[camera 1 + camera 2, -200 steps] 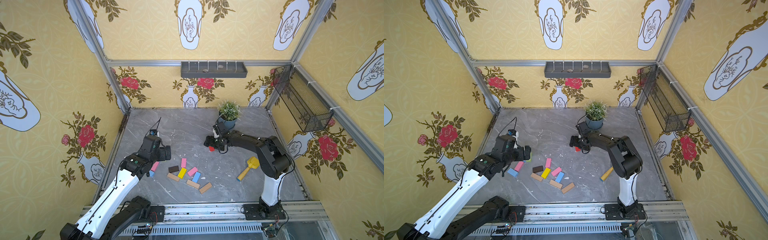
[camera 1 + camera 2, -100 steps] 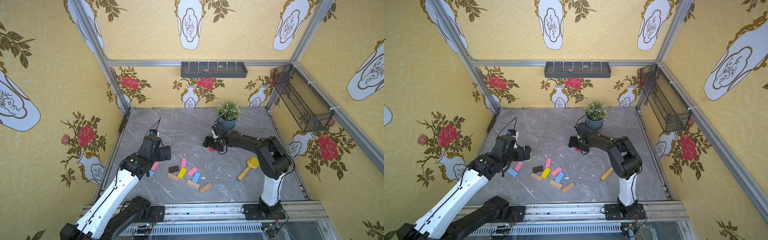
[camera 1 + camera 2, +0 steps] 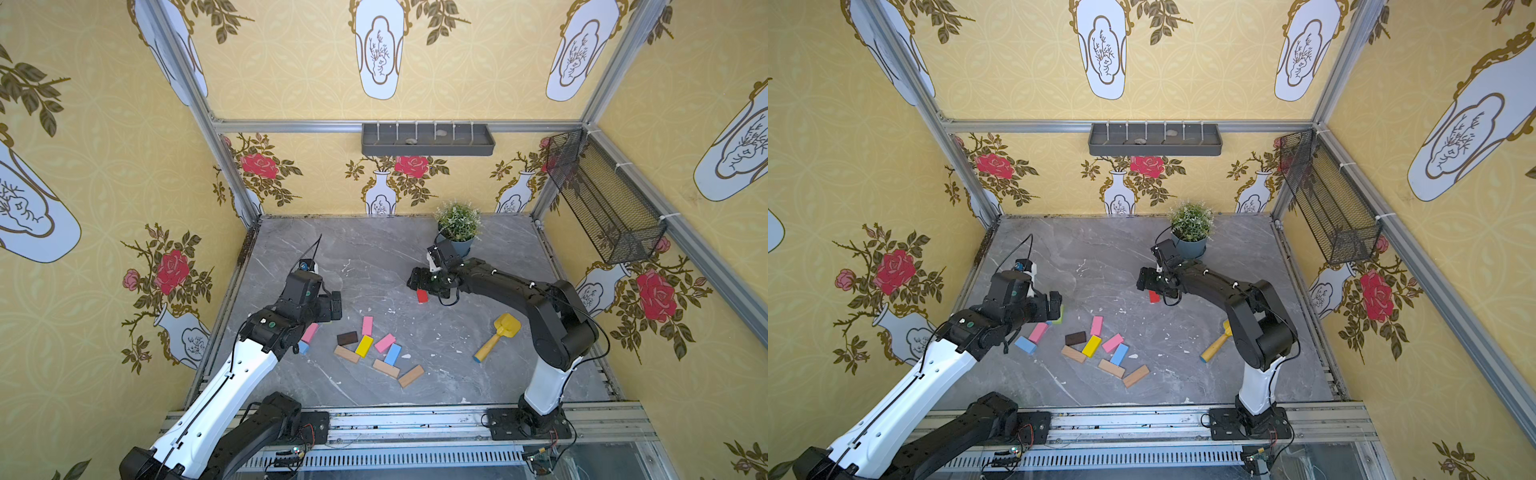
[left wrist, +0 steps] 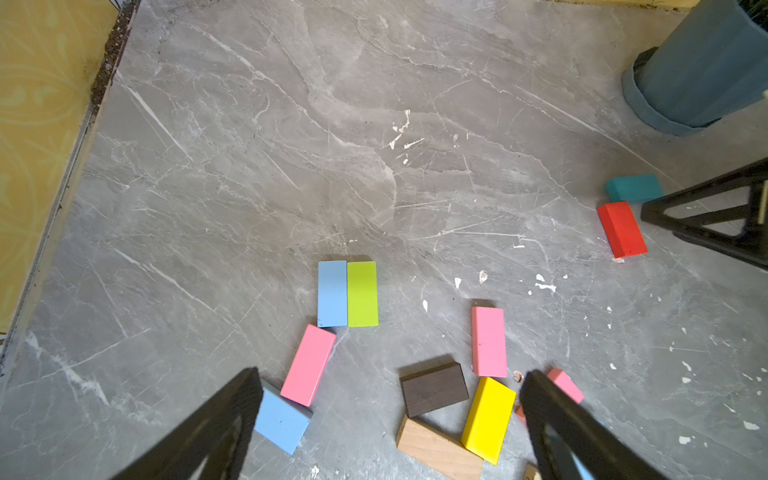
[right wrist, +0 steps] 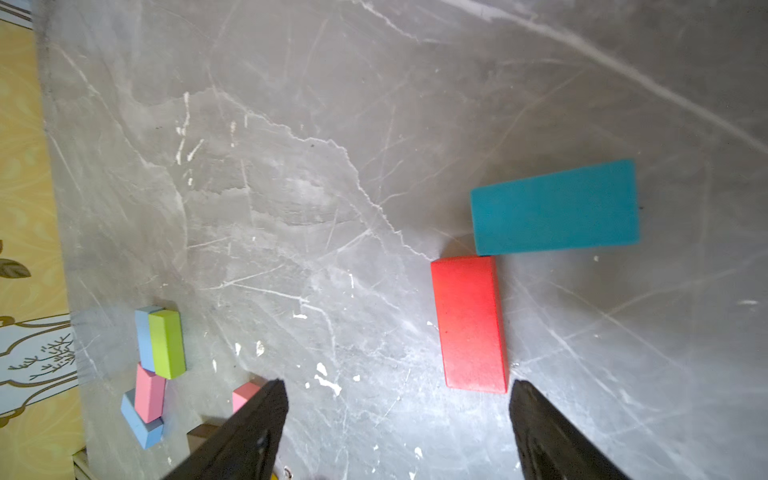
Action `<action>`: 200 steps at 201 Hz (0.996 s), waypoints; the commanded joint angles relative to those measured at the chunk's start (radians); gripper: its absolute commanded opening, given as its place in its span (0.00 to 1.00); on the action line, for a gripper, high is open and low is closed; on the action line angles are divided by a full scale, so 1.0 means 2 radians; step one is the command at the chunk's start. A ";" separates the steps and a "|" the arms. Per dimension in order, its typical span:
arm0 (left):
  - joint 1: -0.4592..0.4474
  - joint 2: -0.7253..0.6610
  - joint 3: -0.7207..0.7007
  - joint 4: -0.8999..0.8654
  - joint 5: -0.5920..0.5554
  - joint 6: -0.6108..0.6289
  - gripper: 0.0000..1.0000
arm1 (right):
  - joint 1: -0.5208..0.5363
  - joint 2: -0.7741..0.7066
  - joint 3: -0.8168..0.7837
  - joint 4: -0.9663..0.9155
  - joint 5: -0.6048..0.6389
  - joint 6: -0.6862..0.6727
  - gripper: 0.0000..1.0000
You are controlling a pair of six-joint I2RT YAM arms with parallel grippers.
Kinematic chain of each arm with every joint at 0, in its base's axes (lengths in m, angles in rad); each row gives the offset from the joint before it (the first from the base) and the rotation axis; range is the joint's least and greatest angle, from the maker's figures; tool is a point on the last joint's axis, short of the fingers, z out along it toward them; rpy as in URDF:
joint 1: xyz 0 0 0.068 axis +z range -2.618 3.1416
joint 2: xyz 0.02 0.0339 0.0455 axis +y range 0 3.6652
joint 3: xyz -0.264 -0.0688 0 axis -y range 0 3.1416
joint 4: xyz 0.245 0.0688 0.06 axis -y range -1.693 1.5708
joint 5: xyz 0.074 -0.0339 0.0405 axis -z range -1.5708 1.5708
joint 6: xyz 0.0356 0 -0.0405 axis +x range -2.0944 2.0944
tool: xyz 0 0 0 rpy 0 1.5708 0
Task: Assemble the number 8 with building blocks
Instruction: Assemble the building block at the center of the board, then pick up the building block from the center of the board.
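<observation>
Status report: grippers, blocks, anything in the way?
Left gripper open over loose blocks; right gripper open, empty, beside red block. Red meets teal block at a corner; no 8 yet. Potted plant close behind right arm.

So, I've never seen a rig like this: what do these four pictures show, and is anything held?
Two robot arms stand at a grey table, each ending in a two-finger gripper. Two pictures look down from two overhead cameras; two come from cameras on the wrists. Loose building blocks lie scattered near the left gripper; a red block and a teal block form an L by the right gripper. A yellow toy tool and a potted plant sit there too. Both grippers are open, holding nothing.
</observation>
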 commanded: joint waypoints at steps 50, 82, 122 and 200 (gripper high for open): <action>0.000 -0.007 -0.002 -0.003 -0.002 0.000 1.00 | 0.064 -0.003 0.032 -0.060 0.055 -0.008 0.86; 0.000 -0.017 -0.004 -0.005 -0.017 -0.003 1.00 | 0.123 0.031 0.075 -0.072 0.073 0.013 0.86; 0.000 -0.023 -0.003 -0.013 -0.037 -0.008 1.00 | 0.174 0.095 0.143 -0.090 0.087 0.034 0.86; 0.001 -0.030 -0.003 -0.016 -0.049 -0.012 1.00 | 0.224 0.181 0.238 -0.153 0.114 0.059 0.79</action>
